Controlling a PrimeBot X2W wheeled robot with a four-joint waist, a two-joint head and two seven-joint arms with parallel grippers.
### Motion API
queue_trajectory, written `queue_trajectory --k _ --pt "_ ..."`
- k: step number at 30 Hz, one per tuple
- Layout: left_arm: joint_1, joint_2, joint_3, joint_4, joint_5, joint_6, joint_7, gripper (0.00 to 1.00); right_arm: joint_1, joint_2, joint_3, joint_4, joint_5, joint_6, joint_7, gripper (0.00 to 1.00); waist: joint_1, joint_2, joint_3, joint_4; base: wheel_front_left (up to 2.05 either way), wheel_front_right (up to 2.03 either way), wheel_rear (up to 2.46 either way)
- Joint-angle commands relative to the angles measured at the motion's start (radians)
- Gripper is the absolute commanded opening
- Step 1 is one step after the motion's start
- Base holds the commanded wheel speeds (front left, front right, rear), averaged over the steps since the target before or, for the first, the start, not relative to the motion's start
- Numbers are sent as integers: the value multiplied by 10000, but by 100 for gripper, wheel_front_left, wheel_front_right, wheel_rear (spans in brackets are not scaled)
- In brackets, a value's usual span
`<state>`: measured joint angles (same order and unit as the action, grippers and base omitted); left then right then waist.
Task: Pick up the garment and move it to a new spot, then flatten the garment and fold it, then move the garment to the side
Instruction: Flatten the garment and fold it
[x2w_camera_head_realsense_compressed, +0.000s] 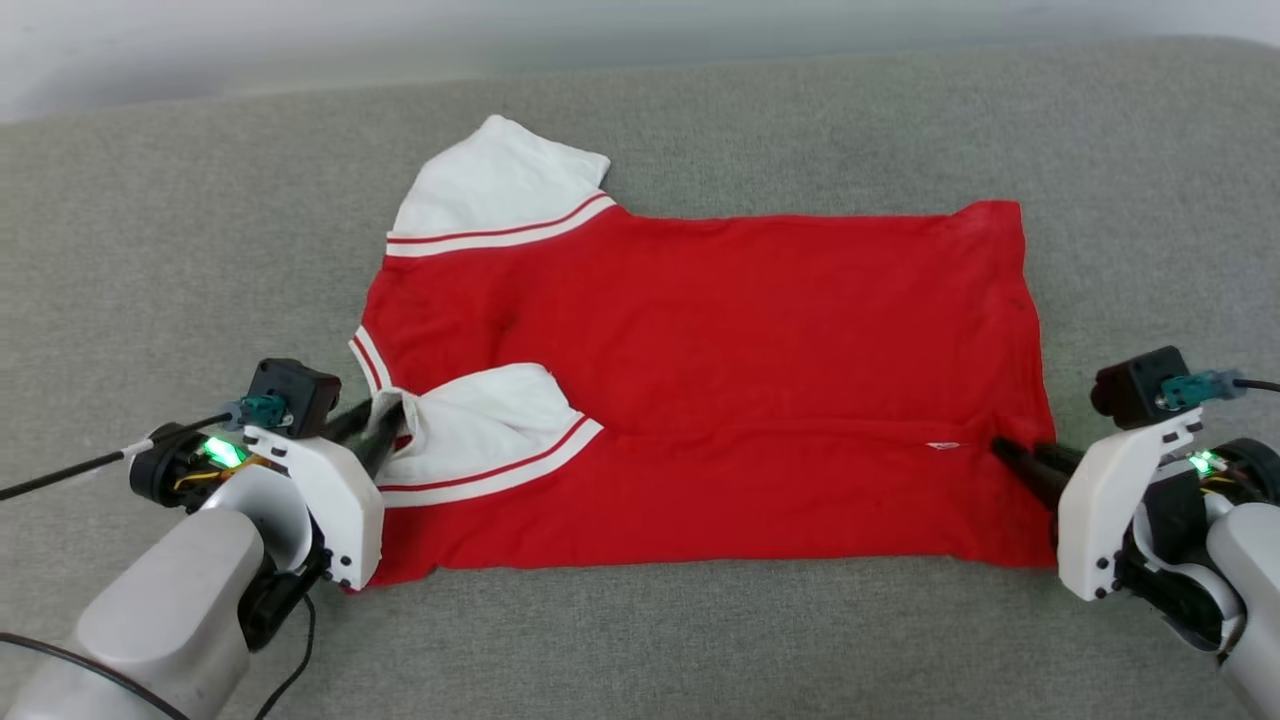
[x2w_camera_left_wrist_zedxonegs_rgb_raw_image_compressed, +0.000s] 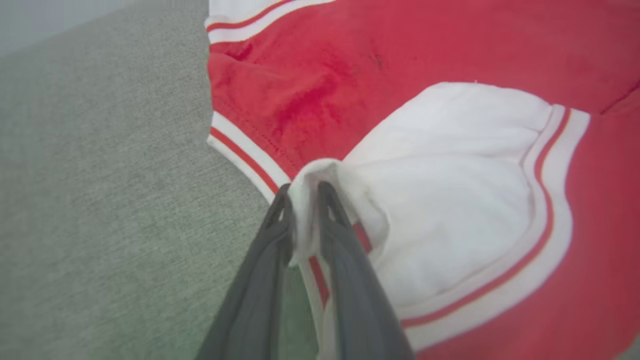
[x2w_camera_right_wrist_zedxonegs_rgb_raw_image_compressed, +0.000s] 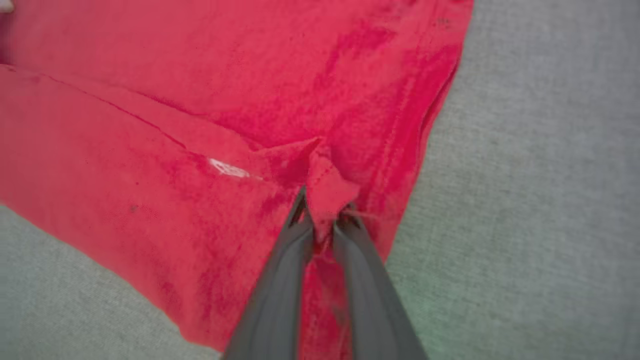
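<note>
Grey fabric surface (x2w_camera_head_realsense_compressed: 700, 640), garment (x2w_camera_head_realsense_compressed: 760, 330) flat between tools, left tool (x2w_camera_head_realsense_compressed: 385, 425) pinching sleeve (x2w_camera_head_realsense_compressed: 480, 420), right tool (x2w_camera_head_realsense_compressed: 1005, 452) pinching hem (x2w_camera_head_realsense_compressed: 1028, 320) (by tag (x2w_camera_head_realsense_compressed: 942, 446)).

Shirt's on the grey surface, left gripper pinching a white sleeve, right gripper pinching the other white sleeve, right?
Not quite: the right gripper pinches red fabric of the shirt near the tag, as the right wrist view shows. The left gripper does pinch a white sleeve, and the shirt lies on the grey surface.
</note>
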<state>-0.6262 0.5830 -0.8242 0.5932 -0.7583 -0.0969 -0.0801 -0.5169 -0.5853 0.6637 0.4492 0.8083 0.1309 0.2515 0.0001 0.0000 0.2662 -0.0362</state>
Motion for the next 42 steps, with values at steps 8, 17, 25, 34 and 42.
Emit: queue_trajectory --k 8,17,25,34,42 --pt "-880 526 -31 -379 -98 -168 787 100 530 -553 -447 -708 -45 -4 -598 100 -1 0 -732 356 0 0 0" --pt "-1418 1538 -445 -1834 -1295 -297 4256 100 971 -576 -965 -1414 -355 -4 -414 100 -1 0 -828 430 0 0 0" --pt "-1547 1869 -844 -2590 -3046 -308 7474 100 1118 -390 -1134 -1883 -601 -4 -27 100 -1 0 -758 314 0 0 0" --pt "-1435 1919 -1508 -2644 -3317 -283 9083 100 1023 -323 -1077 -2098 -617 -4 331 100 -1 0 -622 79 0 0 0" --pt "-887 1551 -1960 -1908 -3303 -264 9165 100 784 -270 -820 -2100 -611 -4 512 100 -1 0 -451 -162 0 0 0"
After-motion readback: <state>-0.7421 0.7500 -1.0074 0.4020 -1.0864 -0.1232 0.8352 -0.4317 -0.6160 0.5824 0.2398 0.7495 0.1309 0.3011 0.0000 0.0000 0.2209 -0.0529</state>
